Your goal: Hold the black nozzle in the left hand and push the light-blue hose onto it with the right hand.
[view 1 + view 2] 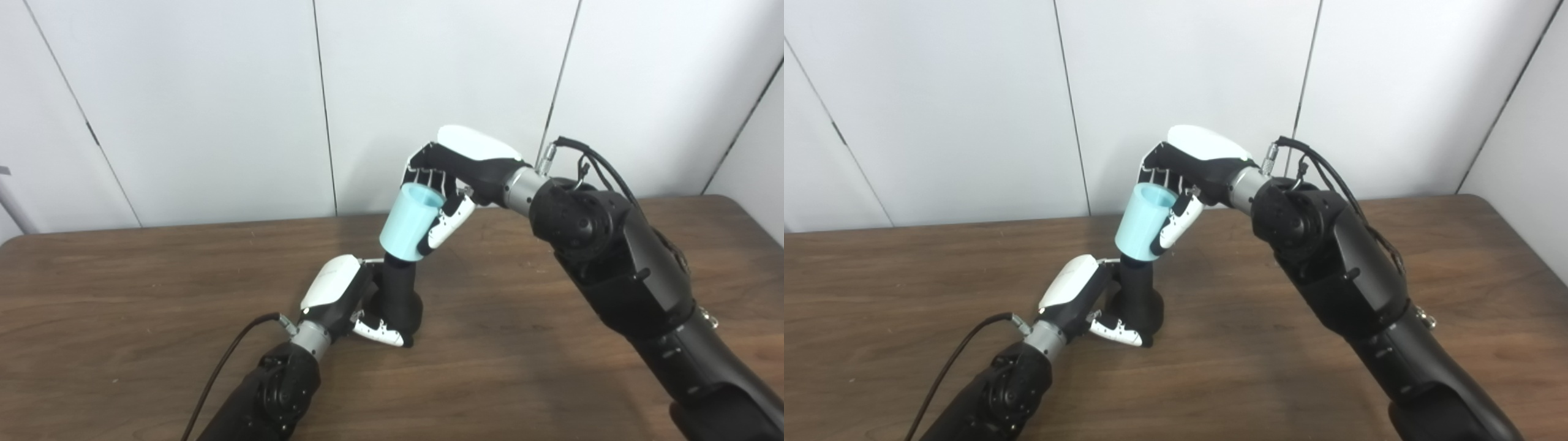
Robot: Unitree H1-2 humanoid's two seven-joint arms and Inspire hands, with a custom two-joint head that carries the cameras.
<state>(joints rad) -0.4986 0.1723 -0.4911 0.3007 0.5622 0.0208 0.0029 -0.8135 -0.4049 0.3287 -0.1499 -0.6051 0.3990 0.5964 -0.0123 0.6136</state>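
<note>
- Left eye view: the left hand [343, 297] is closed around the wide lower body of the black nozzle [399, 294], thumb wrapped across the front near the base, holding it upright just above or on the wooden table [153, 288]; contact between base and table cannot be told.
- The right hand [456, 168] grasps the light-blue hose [409, 223], a short tapered sleeve, with the fingers curled over its far side and the thumb pressed down its near side.
- The hose sits directly on top of the nozzle: its lower rim meets the nozzle's narrow upper neck, and the two lean slightly, the hose's open upper mouth tilted toward the right. How far the neck reaches inside the hose is hidden.
- Right eye view: the same arrangement appears shifted left in the picture. Here the nozzle's flared base [1142, 312] shows more clearly to the right of the left thumb, and a little more of the neck is seen below the hose's rim.
- Only the left eye view shows a grey bar [12, 205] at the far left edge, against the white wall panels [202, 92].
- A black cable [949, 361] runs from the left wrist toward the bottom edge; further cables loop over the right wrist [1311, 165].
</note>
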